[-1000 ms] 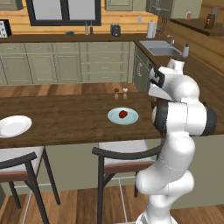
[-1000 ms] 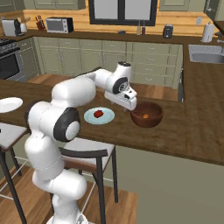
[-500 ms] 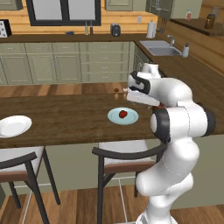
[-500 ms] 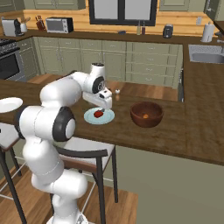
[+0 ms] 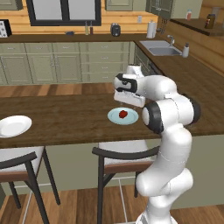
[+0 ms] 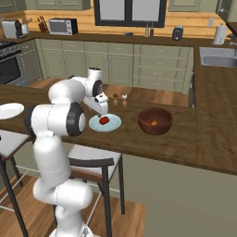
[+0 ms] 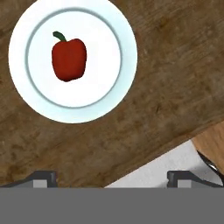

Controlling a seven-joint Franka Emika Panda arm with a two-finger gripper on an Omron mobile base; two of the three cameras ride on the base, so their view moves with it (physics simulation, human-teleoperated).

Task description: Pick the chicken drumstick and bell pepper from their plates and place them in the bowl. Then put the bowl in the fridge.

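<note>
Inside the bowl [image 6: 155, 121], something orange (too small to identify).

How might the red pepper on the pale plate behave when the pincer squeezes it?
The pepper looks glossy and rounded, so it may slip between the fingers. It lies on its side on a smooth plate, so a nudge could probably roll or slide it.

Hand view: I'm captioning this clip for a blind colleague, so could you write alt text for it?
A red bell pepper with a green stem lies on a pale round plate on a dark wooden counter, seen from straight above. The open gripper hovers off to one side of the plate, its two dark fingertips spread wide over the counter's edge.
</note>
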